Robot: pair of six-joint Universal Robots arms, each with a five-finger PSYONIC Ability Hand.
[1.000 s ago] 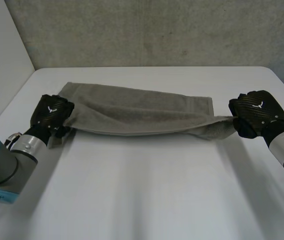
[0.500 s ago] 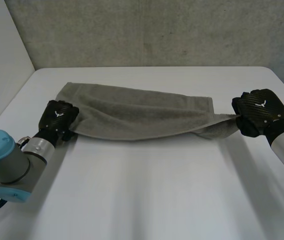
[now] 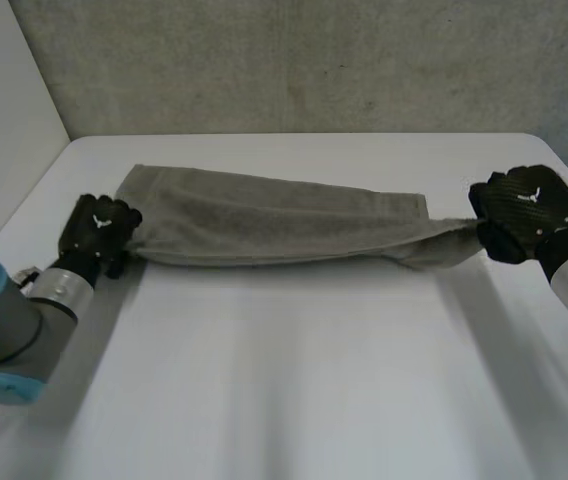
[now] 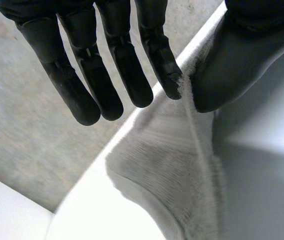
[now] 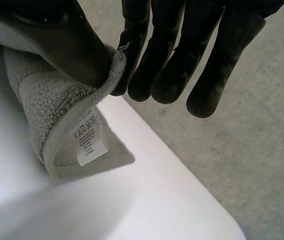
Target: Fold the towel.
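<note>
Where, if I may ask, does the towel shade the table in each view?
Head view: a dark band on the table along the towel's near edge. Left wrist view: shaded table beside the towel, by the left hand's thumb. Right wrist view: shade under the labelled corner.

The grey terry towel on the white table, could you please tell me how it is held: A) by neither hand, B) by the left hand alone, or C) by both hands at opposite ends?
C: the left hand and the right hand each pinch one end of the grey terry towel between thumb and fingers.
</note>
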